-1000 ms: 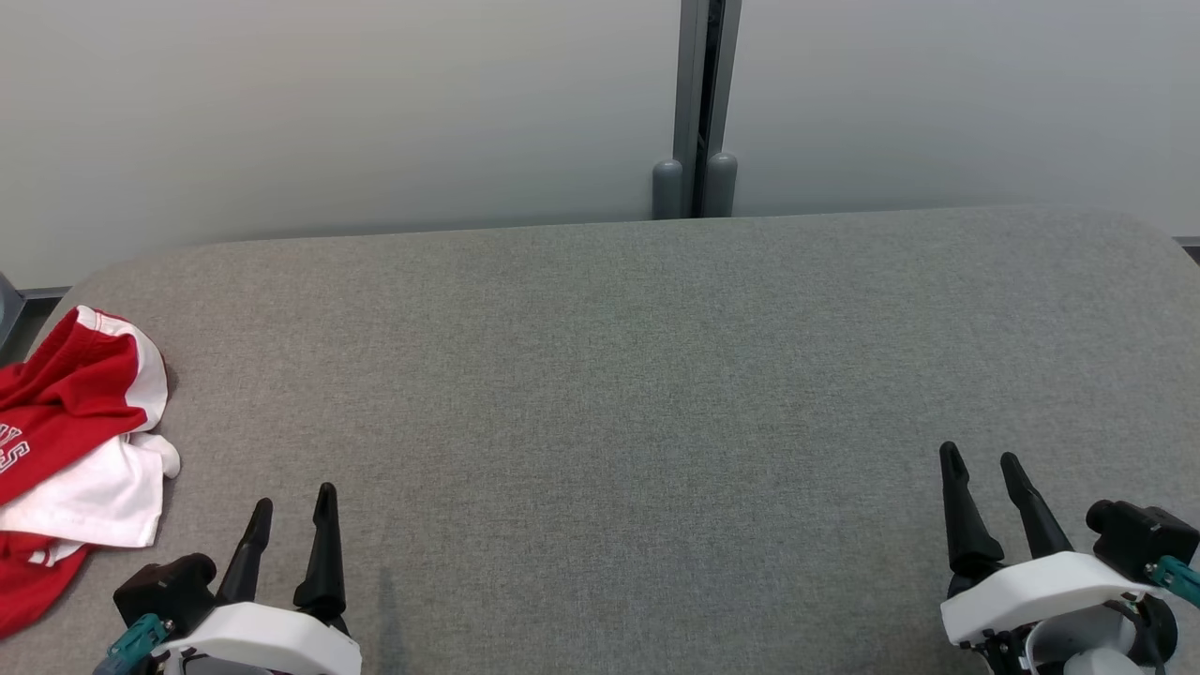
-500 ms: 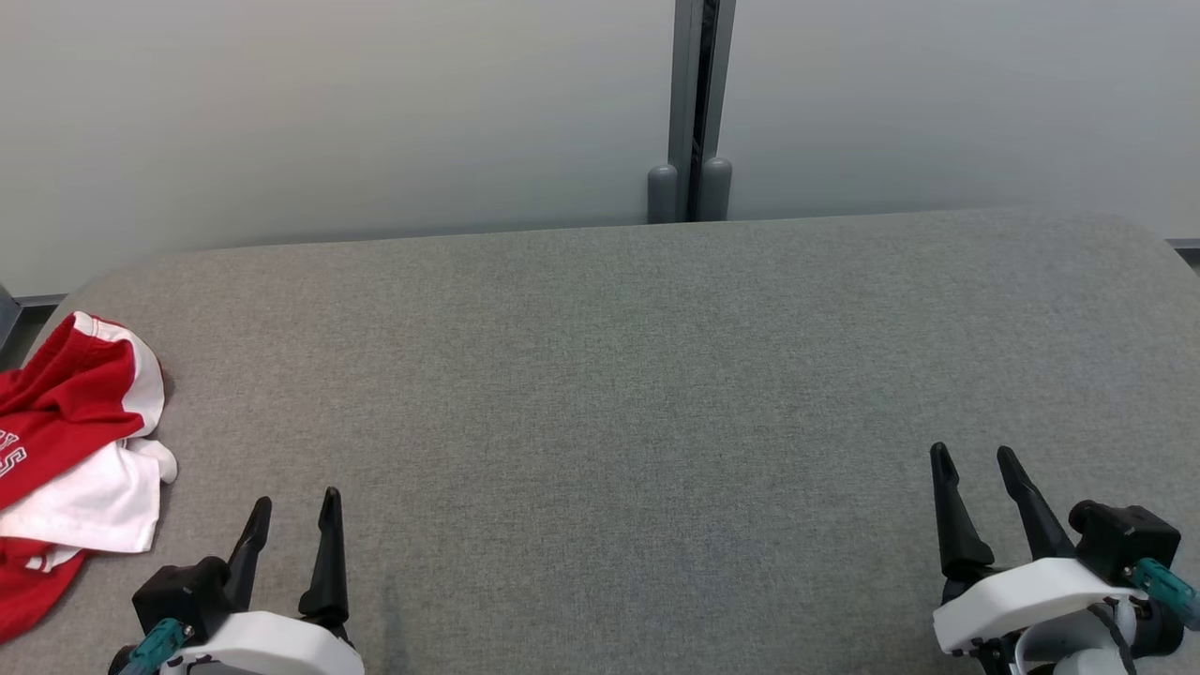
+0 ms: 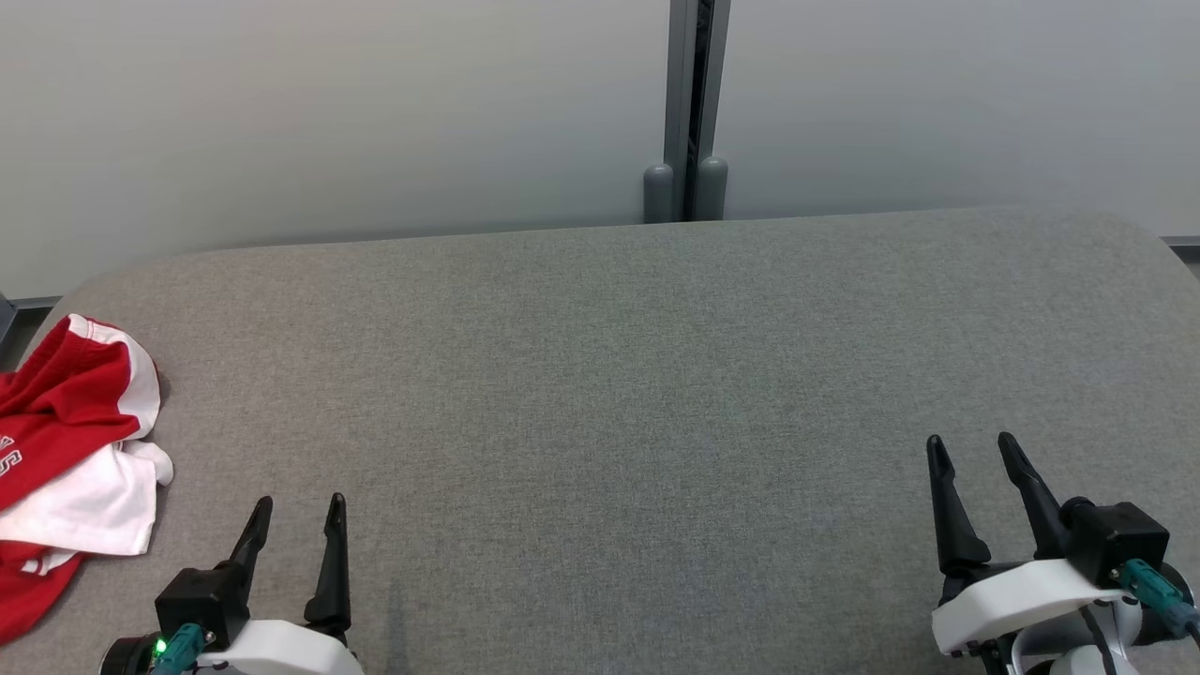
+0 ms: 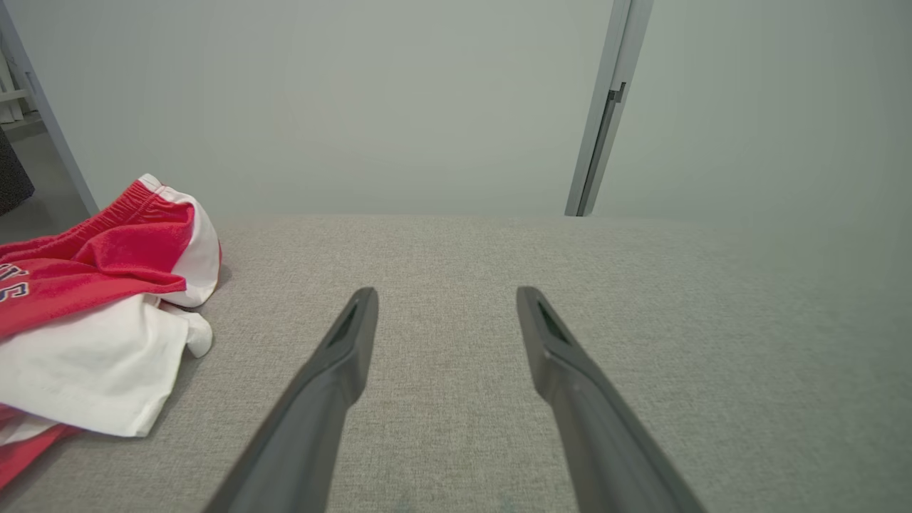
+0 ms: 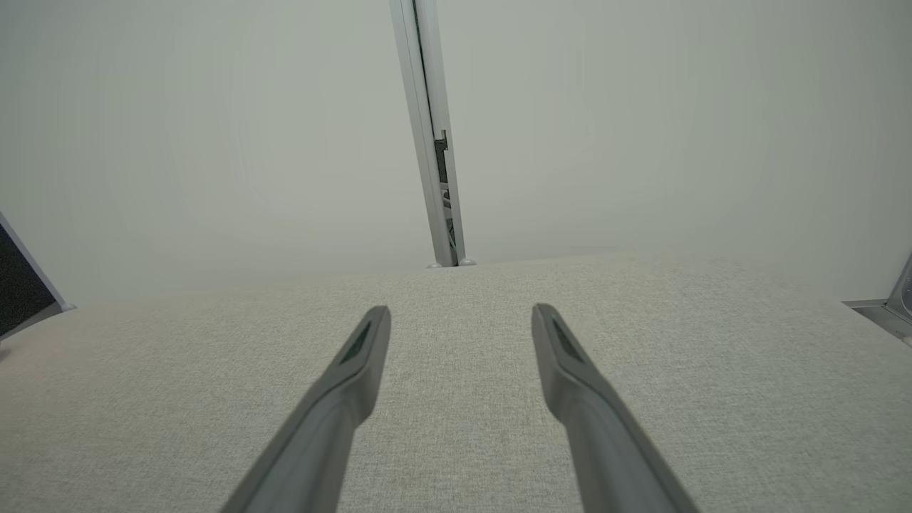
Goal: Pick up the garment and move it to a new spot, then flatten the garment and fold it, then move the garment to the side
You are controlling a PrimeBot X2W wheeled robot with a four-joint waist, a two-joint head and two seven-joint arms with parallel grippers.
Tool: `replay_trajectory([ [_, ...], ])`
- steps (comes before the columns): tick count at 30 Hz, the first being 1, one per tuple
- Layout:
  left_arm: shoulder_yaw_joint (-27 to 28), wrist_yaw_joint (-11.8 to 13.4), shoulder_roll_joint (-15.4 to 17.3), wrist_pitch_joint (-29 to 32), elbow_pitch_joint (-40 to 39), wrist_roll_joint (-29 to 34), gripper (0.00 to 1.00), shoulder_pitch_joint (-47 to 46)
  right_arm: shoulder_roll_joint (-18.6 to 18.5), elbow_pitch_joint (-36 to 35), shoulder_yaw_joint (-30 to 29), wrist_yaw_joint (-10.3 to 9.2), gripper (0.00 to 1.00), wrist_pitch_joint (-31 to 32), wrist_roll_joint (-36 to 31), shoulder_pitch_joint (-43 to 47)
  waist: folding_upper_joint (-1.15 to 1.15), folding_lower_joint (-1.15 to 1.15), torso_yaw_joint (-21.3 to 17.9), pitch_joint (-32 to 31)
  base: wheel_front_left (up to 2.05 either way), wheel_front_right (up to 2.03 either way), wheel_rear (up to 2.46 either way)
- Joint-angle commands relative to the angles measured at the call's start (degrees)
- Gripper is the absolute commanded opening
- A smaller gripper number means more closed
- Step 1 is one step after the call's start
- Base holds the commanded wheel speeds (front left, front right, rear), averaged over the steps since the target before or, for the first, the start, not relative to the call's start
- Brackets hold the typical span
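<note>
The garment [image 3: 70, 459], a crumpled red and white piece with lettering, lies at the far left edge of the grey fabric table [image 3: 609, 375]; it also appears at the left in the left wrist view [image 4: 100, 306]. My left gripper [image 3: 298, 506] stands open at the lower left, just right of the garment and apart from it, with nothing between its fingers [image 4: 445, 296]. At the lower right my right gripper [image 3: 970, 445] is open and empty over bare fabric [image 5: 459, 313].
A pale wall [image 3: 328, 112] with a grey vertical post [image 3: 692, 103] runs behind the table's far edge. The table's corners are rounded. A dark object [image 5: 18, 285] sits beyond the table's left end in the right wrist view.
The head view has shifted slightly. My left gripper has turned a little in place, and my right gripper has edged up a little. The garment lies as before.
</note>
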Motion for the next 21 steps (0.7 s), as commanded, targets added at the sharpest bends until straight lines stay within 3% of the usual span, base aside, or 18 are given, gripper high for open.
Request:
replay_trajectory([
  [1, 0.2, 0.3, 0.5, -0.4, -0.3, 1.2, 1.00, 0.0, -0.5, -0.4, 0.0, 0.10, 1.00, -0.6, -1.2, 0.1, 0.00, 0.00, 0.0, 0.0, 0.00, 0.00, 0.00],
  [15, 0.5, 0.2, 0.4, -1.9, -0.1, 6.8, 1.00, -0.3, -0.6, -0.6, 0.3, 0.11, 1.00, -2.0, -6.8, 0.3, 0.00, 0.00, 0.4, 0.3, 0.00, 0.00, 0.00],
  [21, 0.6, 0.3, 0.2, -2.2, 0.3, 7.8, 1.00, -0.6, -0.6, -0.2, 0.1, 0.11, 1.00, -2.4, -7.9, 0.7, 0.00, 0.00, 3.2, 0.6, 0.00, 0.00, 0.00],
])
